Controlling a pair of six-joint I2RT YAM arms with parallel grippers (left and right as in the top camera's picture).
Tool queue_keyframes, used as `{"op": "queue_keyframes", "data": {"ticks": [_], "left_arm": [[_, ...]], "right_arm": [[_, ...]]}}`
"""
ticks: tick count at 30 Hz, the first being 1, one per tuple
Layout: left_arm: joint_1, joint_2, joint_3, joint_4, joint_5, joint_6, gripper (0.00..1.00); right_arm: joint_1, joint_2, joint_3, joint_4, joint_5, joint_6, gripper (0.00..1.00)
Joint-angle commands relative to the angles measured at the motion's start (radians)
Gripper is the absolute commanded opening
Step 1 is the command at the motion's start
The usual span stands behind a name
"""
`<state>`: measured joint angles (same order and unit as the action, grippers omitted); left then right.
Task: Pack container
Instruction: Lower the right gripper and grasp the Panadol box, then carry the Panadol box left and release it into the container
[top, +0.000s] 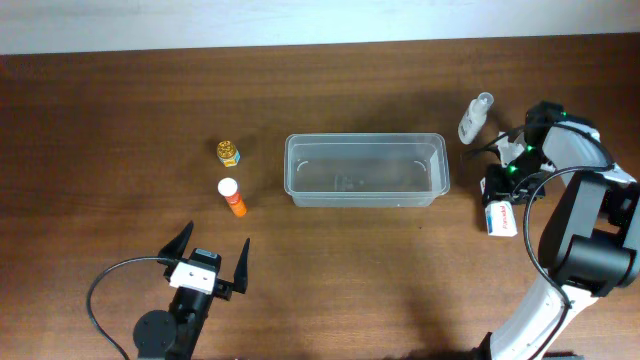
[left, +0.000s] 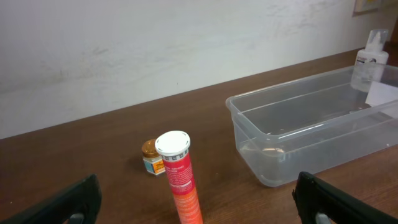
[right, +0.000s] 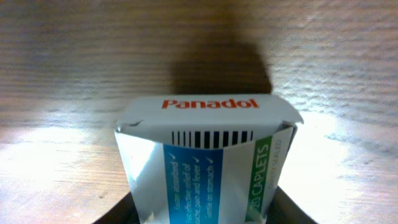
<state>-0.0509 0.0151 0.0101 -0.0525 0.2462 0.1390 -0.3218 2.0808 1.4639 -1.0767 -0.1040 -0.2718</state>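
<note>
The clear container stands empty at the table's middle; it also shows in the left wrist view. My right gripper is right of it and shut on a white, blue and green Panadol box, which fills the right wrist view between the dark fingers. My left gripper is open and empty near the front edge, its fingers wide apart. An orange tube with a white cap stands ahead of it.
A small jar with a yellow lid stands left of the container, behind the tube. A clear small bottle stands beyond the container's right end. Cables run by both arms.
</note>
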Motion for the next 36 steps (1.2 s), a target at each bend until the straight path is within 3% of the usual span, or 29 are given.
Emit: {"op": "queue_keyframes", "data": {"ticks": [1, 11, 20, 27, 36], "left_arm": [[0.005, -0.002, -0.001, -0.008, -0.007, 0.013, 0.99], [0.005, -0.002, -0.001, -0.008, -0.007, 0.013, 0.99], [0.005, -0.002, -0.001, -0.008, -0.007, 0.013, 0.99], [0.005, -0.002, -0.001, -0.008, -0.007, 0.013, 0.99], [0.005, -0.002, -0.001, -0.008, -0.007, 0.013, 1.0]], "right_arm": [[0.003, 0.007, 0.1, -0.058, -0.08, 0.0, 0.42], [0.04, -0.008, 0.376, -0.348, -0.159, 0.0, 0.42], [0.222, -0.018, 0.659, -0.557, -0.163, 0.0, 0.42], [0.389, -0.017, 0.713, -0.525, -0.162, 0.081, 0.42], [0.576, -0.013, 0.711, -0.391, -0.086, 0.357, 0.42]]}}
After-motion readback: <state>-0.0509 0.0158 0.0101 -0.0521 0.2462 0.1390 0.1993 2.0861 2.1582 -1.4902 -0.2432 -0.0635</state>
